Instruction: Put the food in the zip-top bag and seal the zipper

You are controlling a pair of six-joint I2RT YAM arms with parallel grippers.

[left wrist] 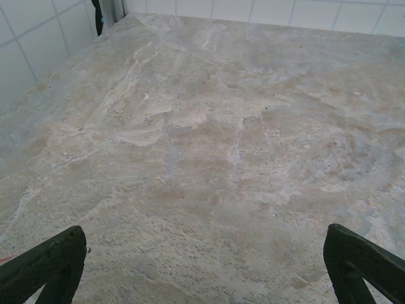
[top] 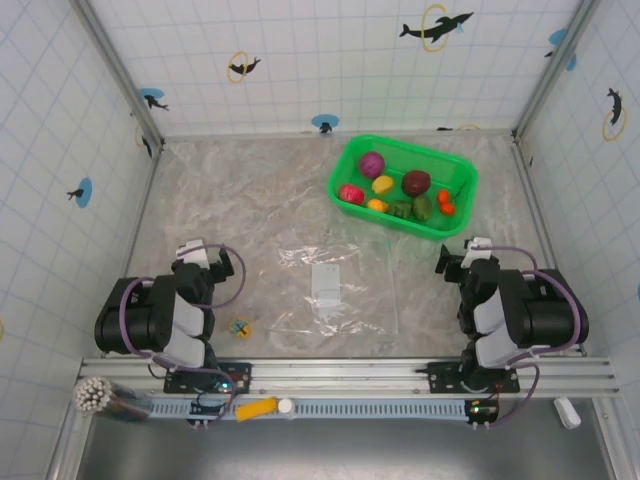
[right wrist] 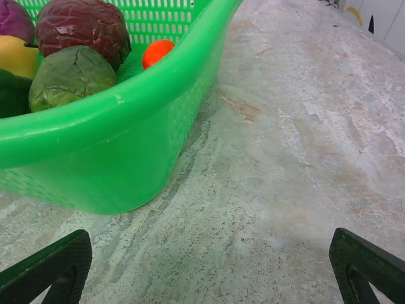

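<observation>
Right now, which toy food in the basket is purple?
The round one in the basket's far left corner; the others are red, yellow, orange, maroon or green.

Green mesh basket (right wrist: pixel 126 101) sits at the back, right of centre, on the marbled tabletop (right wrist: pixel 291 158). Inside: dark maroon fruit (right wrist: pixel 82 28), wrinkled green vegetable (right wrist: pixel 71 76) touching below it, small orange piece (right wrist: pixel 157 52) beside them, yellow piece (right wrist: pixel 16 57) and purple piece (right wrist: pixel 12 18) at the frame's left edge. Right claw (right wrist: pixel 209 272) spread wide over bare tabletop.

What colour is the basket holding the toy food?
The basket is bright green, with perforated mesh walls; the right wrist view shows it best.
</observation>
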